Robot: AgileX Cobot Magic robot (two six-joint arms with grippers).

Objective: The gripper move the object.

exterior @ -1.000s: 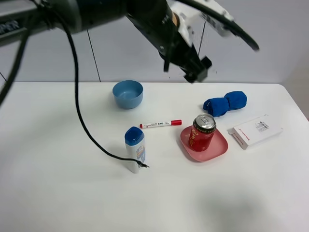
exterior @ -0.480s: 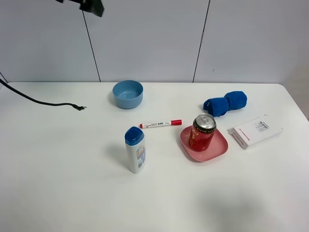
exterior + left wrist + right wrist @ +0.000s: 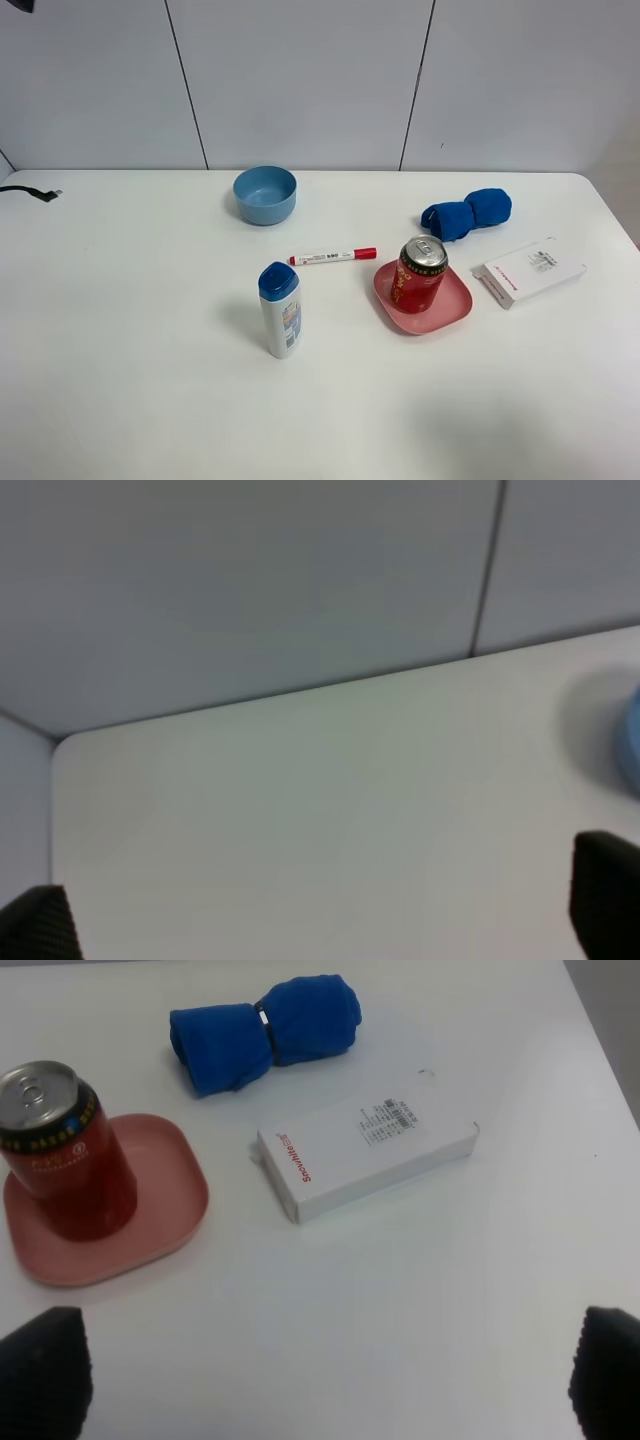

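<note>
Exterior high, one can [image 3: 421,274], one plate [image 3: 449,309]

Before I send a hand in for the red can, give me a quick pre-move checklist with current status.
1. Red can upright on the pink plate: ok.
2. Can top free, nothing on it or gripping it: ok.
3. Right hand open, fingertips spread wide, nothing between them: ok.
4. Left hand open and empty, facing the bare table corner, away from the can: ok.
5. Neighbours apart from the can: red marker, white box and blue cloth roll all lie off the plate: ok.
6. How far the right hand is from the can: cannot tell; the right arm doesn't show in the high view.
</note>
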